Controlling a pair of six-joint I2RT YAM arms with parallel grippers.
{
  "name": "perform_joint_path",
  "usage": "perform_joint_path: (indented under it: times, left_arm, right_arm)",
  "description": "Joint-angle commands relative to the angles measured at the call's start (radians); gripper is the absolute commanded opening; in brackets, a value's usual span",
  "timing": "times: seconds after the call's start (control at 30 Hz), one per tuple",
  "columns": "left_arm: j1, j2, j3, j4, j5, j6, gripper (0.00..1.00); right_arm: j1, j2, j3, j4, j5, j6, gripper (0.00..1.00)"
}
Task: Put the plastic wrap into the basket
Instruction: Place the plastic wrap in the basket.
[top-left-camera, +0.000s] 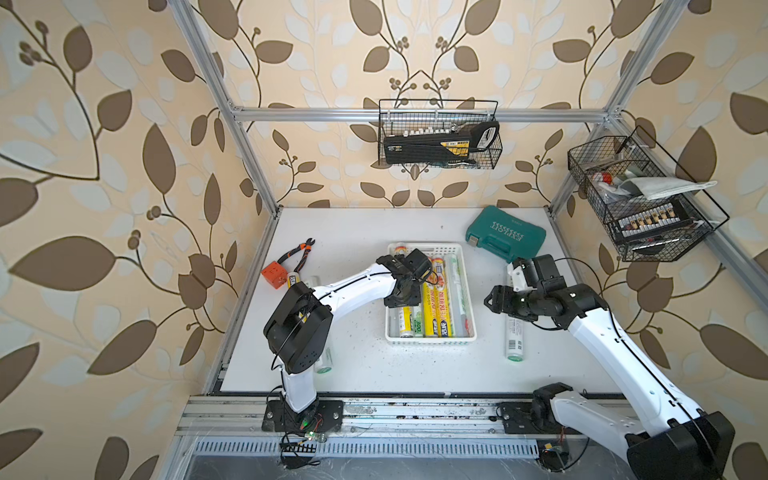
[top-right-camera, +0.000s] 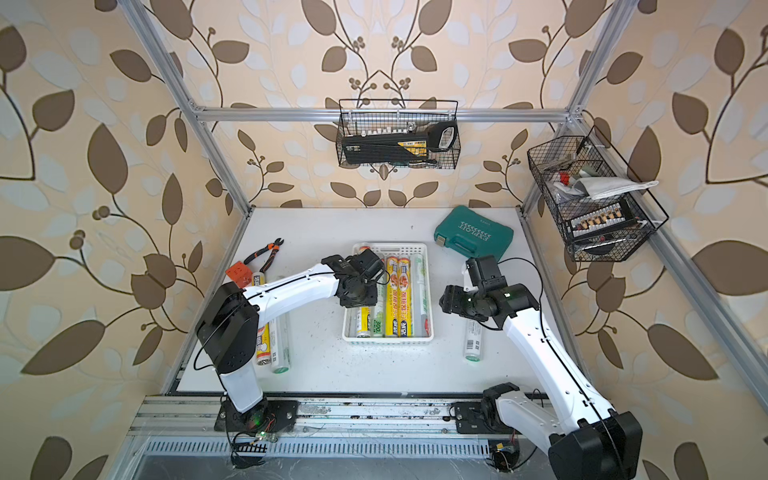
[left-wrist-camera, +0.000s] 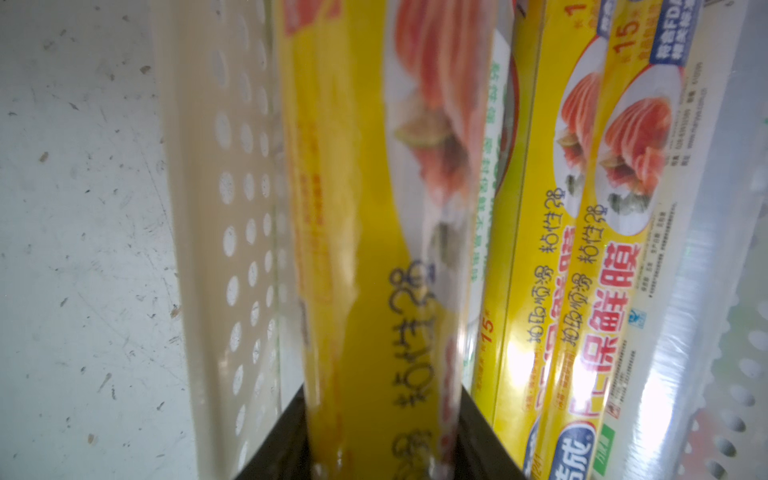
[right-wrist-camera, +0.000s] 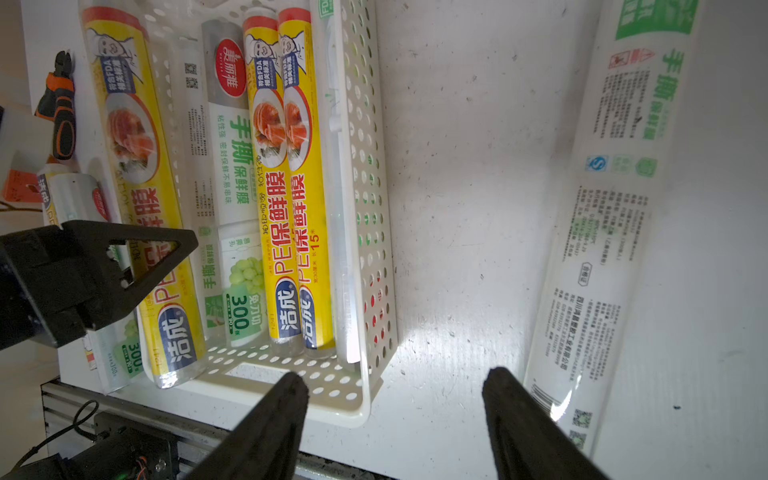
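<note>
The white perforated basket (top-left-camera: 428, 341) (top-right-camera: 386, 341) sits mid-table and holds several plastic wrap rolls, among them two yellow ones (top-left-camera: 436, 295) (right-wrist-camera: 291, 187) and a clear one (top-left-camera: 457, 291). My left gripper (top-left-camera: 400, 303) (left-wrist-camera: 382, 395) hangs over the basket's left side, shut on a yellow-labelled roll (left-wrist-camera: 365, 208) (right-wrist-camera: 141, 199) that lies along the left wall (left-wrist-camera: 232, 208). My right gripper (top-left-camera: 492, 301) (right-wrist-camera: 395, 376) is open and empty over bare table. It stands between the basket and a loose white roll with green print (top-left-camera: 515, 336) (right-wrist-camera: 615, 208).
More loose rolls (top-right-camera: 264, 340) (top-right-camera: 281, 349) lie under the left arm at the table's left edge. An orange block (top-left-camera: 274, 274) and pliers (top-left-camera: 297, 253) sit at the back left, a teal tool case (top-left-camera: 505, 232) at the back right. Black wire baskets (top-left-camera: 438, 137) (top-left-camera: 640, 199) hang on the frame.
</note>
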Motion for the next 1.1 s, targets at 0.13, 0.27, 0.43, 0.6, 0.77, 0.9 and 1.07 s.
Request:
perform_joint_path:
  times: [0.13, 0.27, 0.43, 0.6, 0.77, 0.9, 1.07]
  left_arm:
    - [0.002, 0.022, 0.080, -0.051, -0.020, 0.051, 0.53]
    - [0.002, 0.003, 0.096, -0.067, -0.031, 0.063, 0.54]
    - [0.002, -0.042, 0.103, -0.089, -0.037, 0.068, 0.55]
    - [0.002, -0.127, 0.077, -0.089, -0.077, 0.081, 0.58]
    - [0.002, -0.248, 0.020, -0.101, -0.158, 0.085, 0.72]
    - [0.002, -0.333, -0.023, -0.133, -0.240, 0.076, 0.81]
    - [0.003, -0.459, -0.116, -0.108, -0.306, 0.095, 0.97]
  right_arm:
    - [-0.015, -0.005, -0.022, -0.006, 0.026, -0.013, 0.71]
    - [-0.026, -0.002, -0.022, -0.021, 0.074, -0.008, 0.72]
    - [-0.053, 0.001, -0.027, -0.042, 0.149, -0.001, 0.73]
    - [-0.098, 0.012, -0.051, -0.025, 0.199, 0.001, 0.73]
    - [-0.174, 0.049, -0.096, 0.038, 0.176, 0.015, 0.74]
    - [-0.218, 0.115, -0.110, 0.082, 0.151, 0.002, 0.74]
    - [-0.255, 0.219, -0.101, 0.107, 0.119, -0.055, 0.73]
